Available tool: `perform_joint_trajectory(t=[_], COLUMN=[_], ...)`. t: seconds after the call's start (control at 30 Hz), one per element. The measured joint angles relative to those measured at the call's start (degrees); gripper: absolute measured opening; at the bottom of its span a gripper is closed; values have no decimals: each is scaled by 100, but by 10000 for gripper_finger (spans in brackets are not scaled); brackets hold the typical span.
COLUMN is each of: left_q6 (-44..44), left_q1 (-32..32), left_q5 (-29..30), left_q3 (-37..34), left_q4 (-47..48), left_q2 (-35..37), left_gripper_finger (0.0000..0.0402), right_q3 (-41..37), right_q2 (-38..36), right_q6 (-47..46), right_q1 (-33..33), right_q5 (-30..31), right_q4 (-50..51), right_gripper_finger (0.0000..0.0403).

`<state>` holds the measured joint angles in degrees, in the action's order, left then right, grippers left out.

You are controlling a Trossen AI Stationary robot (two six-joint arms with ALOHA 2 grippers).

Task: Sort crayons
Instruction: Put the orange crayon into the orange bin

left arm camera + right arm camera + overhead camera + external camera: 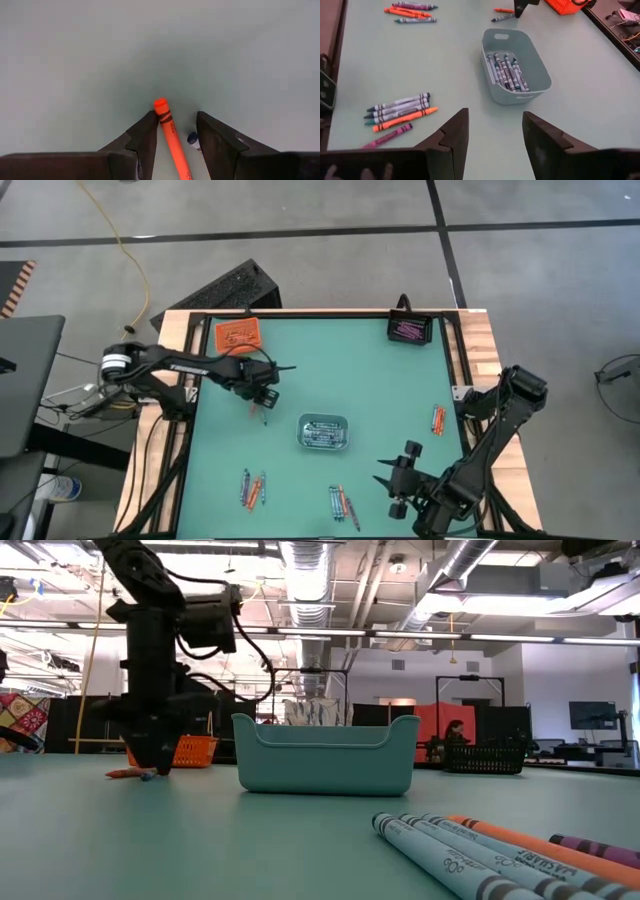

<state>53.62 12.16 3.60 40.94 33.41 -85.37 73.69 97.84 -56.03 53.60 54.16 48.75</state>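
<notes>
- Left wrist view: left gripper (176,131) fingers apart, down on the bench (75,60), straddling an orange crayon (172,137); a blue crayon (194,141) beside it.
- Right gripper (492,131) fingers apart, raised near the grey tray (540,80).

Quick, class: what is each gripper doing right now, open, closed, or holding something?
Left gripper: jaws open around an orange crayon lying on the table, not yet closed on it.
Right gripper: jaws open, holding nothing.
</notes>
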Motion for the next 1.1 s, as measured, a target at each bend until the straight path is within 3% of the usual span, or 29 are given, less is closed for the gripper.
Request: perform_joint_trajectory(t=[0.2, 0.53, 0.87, 1.1], left_q6=[-63, -407, -865, -1572], left_q1=[6, 136, 136, 138], left_q5=[-27, -11, 76, 212], left_q3=[185, 236, 323, 891], left_q4=[274, 413, 326, 593], left_q2=[-108, -95, -93, -79], left_gripper_finger=[117, 9, 0, 1], right_q3=[-3, 3, 5, 7], right_q2=[0, 0, 0, 0], right_q6=[46, 104, 103, 103], right_q1=[84, 90, 88, 60], right_q5=[4, 43, 43, 43], right_q4=[2, 2, 2, 0], right_gripper_finger=[177, 177, 177, 177])
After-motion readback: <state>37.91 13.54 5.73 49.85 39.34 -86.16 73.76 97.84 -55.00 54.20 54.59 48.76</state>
